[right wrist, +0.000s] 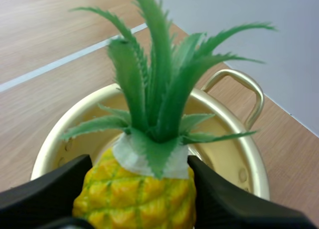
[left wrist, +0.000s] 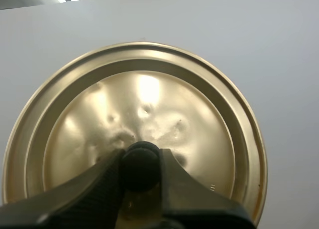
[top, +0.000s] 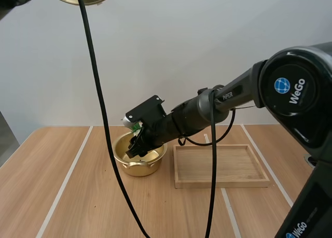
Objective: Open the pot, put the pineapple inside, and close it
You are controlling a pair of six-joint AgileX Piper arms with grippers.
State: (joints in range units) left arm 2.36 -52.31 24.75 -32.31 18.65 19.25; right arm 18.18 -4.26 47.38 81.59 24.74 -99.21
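- Pot (top: 136, 167): gold metal with loop handles, standing open on the tabletop (top: 57, 196).
- Pineapple (right wrist: 134, 199): held just above the pot's mouth, partly within the rim line. Its leafy crown points across the pot toward the far handle.
- Right tool (right wrist: 139, 164): clenched on the pineapple, one finger on each flank of the yellow body, just below the crown.
- Handling, pineapple: it looks like a moulded model, so I judge it light and stiff. The knobbly rind should give the fingers purchase. The leaves are thin and would probably bend, so they make a poor hold, and the broad body is the place to grip.
- Lid (left wrist: 149, 99): off the pot, held high above it on the left arm's side, with its dented top facing the wrist camera.
- Left tool (left wrist: 142, 159): closed on the lid's black knob (left wrist: 141, 171).
- Handling, lid: thin, smooth metal that is likely slippery at the rim, so the knob is the one sure hold.
- Wooden tray (top: 223, 183): just beside the pot on the right arm's side. I cannot tell whether the two touch.
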